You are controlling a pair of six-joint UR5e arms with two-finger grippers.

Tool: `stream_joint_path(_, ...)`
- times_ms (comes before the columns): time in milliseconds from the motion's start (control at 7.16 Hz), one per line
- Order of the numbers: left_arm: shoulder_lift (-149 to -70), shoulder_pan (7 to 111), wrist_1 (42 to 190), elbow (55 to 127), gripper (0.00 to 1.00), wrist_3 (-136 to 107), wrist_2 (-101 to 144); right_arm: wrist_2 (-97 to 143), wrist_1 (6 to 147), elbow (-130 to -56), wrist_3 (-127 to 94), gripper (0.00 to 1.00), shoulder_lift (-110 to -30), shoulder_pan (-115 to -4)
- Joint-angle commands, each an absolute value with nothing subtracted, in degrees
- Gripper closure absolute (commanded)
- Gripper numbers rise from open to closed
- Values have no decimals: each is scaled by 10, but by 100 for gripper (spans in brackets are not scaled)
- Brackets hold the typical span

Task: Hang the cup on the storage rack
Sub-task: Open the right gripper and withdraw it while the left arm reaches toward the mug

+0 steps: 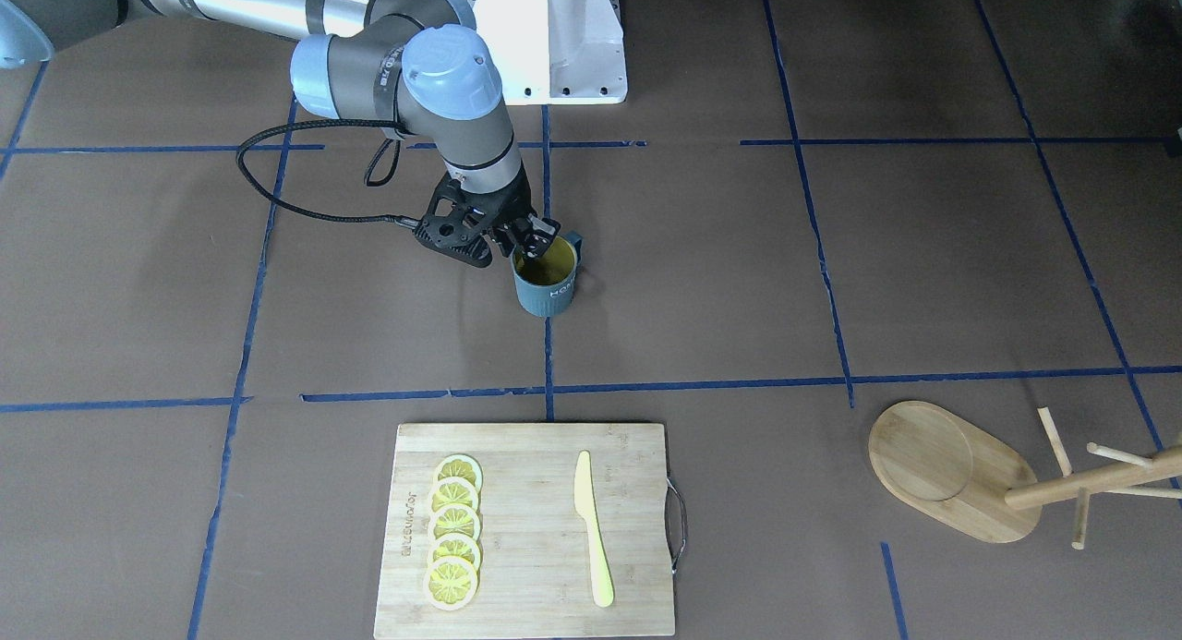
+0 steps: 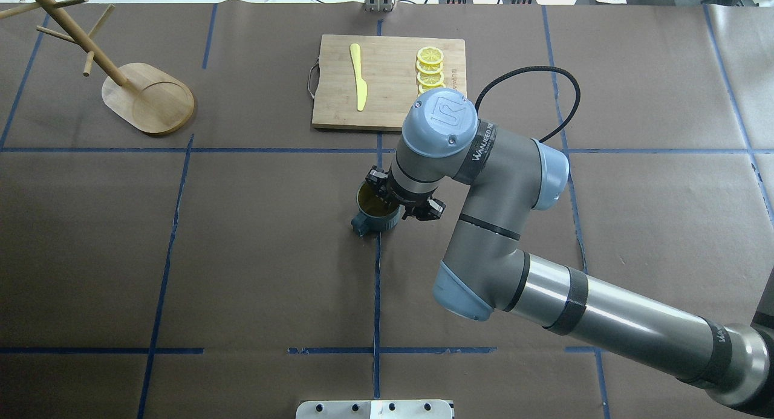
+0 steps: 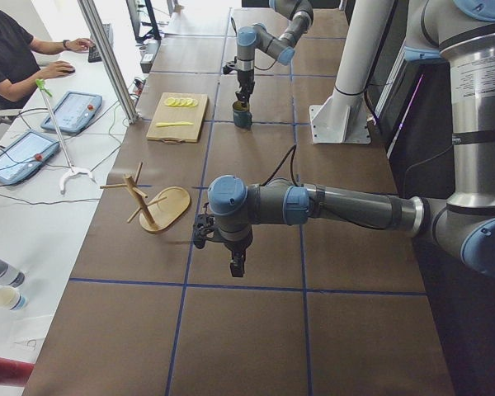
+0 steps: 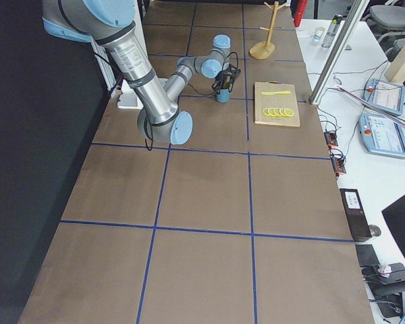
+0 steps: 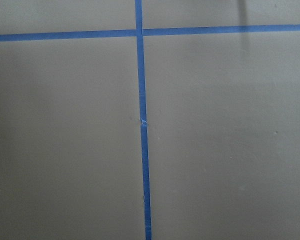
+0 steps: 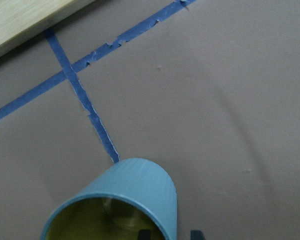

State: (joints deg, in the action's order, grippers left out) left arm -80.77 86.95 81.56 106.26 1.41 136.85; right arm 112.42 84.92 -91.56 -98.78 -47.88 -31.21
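Overhead exterior: the carry should head leftward.
Light bamboo mug-tree rack (image 2: 148, 101) stands well left of the rectangular bamboo cutting board (image 2: 387, 104). The dark teal ribbed, yellow-lined mug (image 2: 370, 208) sits just robot-side of the board, and the black right gripper (image 1: 534, 243) narrowly straddles its rim; whether it is pinching, I cannot tell.

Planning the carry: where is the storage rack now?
In the overhead view the storage rack stands at the table's far left, left of the cutting board, well apart from the cup.

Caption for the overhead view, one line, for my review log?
Right gripper straddles the upright cup by its rim at centre; the empty rack stands far left.
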Motion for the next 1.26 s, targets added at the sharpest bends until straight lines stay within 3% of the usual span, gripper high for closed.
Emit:
stream_joint_path(0,-807,869,818,1074,0,13,1369,1192,852,-994,-989,0,-511,-367)
stream_joint_path(279,-817,843,823,1160,0,12,1371,1257,850,-1098,-984,0,-594,-450)
stream_joint_path(419,-837,778,823,1202,0,13,1368,1274,848,-1117,-977,0,-632,-475)
stream_joint_path(699,-938,669,835,1232,0,3,1363,1298,849,-1119,-937,0,-664,-527)
stream_joint_path(1118,-980,602,823,1264,0,-39,1243,1309,851,-1114,-860,0,-707,-563)
